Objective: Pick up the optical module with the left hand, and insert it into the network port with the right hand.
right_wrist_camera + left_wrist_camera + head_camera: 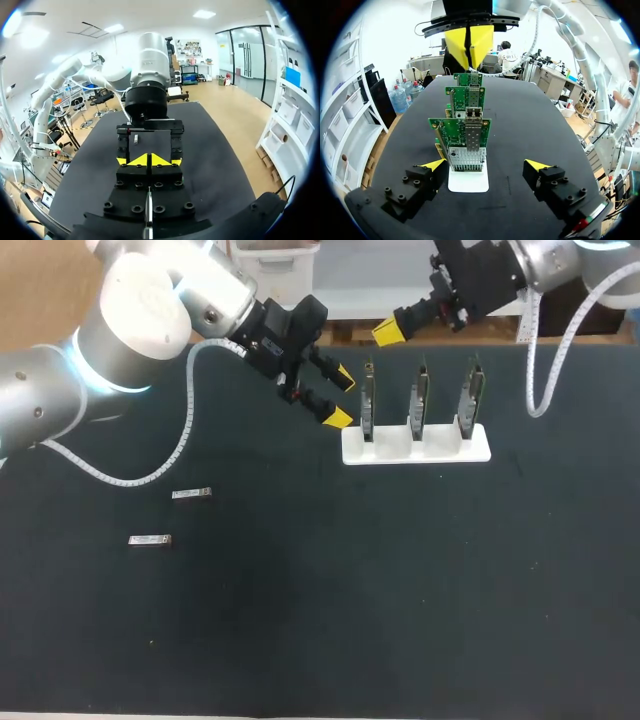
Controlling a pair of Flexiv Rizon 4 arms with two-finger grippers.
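My left gripper [341,399], jaws wide and empty, hangs just beside the white plastic stand [440,452] of upright green network cards [417,400] (it could knock the nearest). My right gripper [388,333], tips pressed together, hovers behind the stand. Two small silver optical modules [191,494] lie well left of it.

Green boards [445,132] in a white stand [416,446]; black table [350,620]; modules [191,494] seemingly silver.
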